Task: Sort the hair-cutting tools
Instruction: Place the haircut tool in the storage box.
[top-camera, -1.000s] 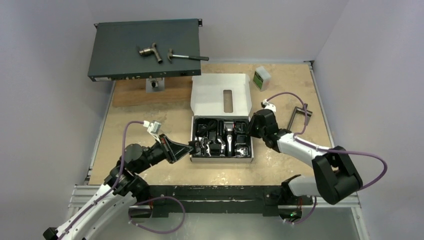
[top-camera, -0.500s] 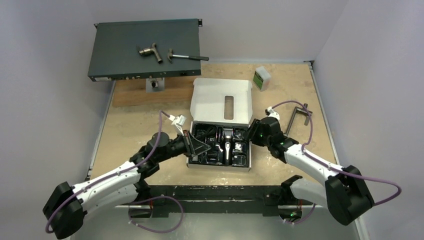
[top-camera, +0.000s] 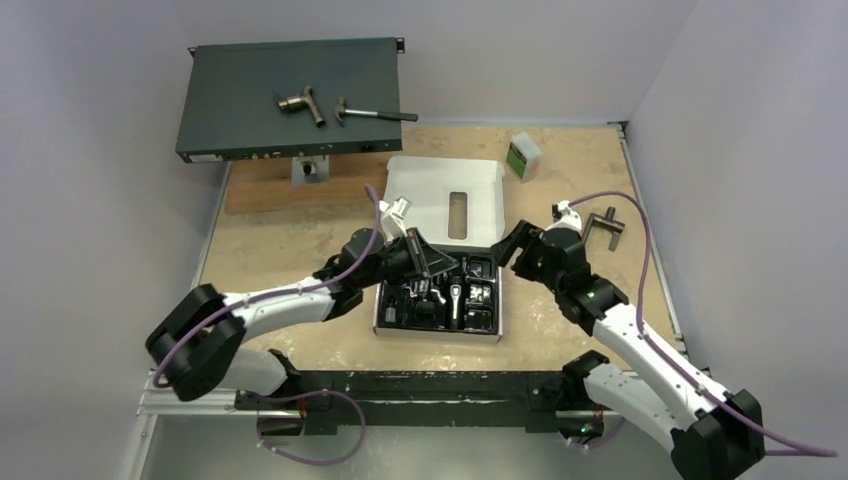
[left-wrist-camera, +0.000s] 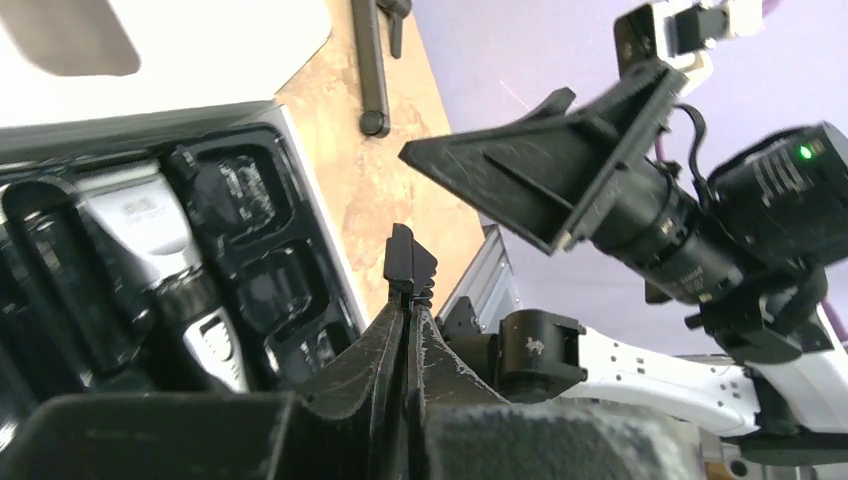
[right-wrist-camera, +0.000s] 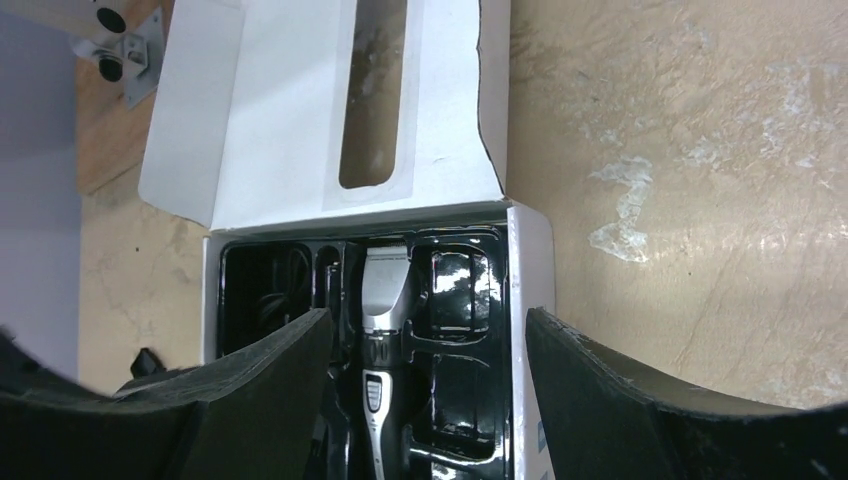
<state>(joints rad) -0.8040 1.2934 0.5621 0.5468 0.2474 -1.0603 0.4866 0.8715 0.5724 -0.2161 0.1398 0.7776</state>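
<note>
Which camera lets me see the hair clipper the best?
The right wrist camera. It looks straight down on the hair clipper, big and sharp, silver head clear. The top camera shows the clipper tiny inside the box. The left wrist camera shows the clipper slanted near the left edge, its lower end hidden.

- No text, brand or number is legible in any view.
- On the hair clipper (left-wrist-camera: 140, 215): a dark mark on the silver head, blurred.
- On the small white container (top-camera: 522, 157): a green label, print too small.
- On the joint housing (left-wrist-camera: 535, 350) of the right arm: a small white logo, no letters discernible.
</note>
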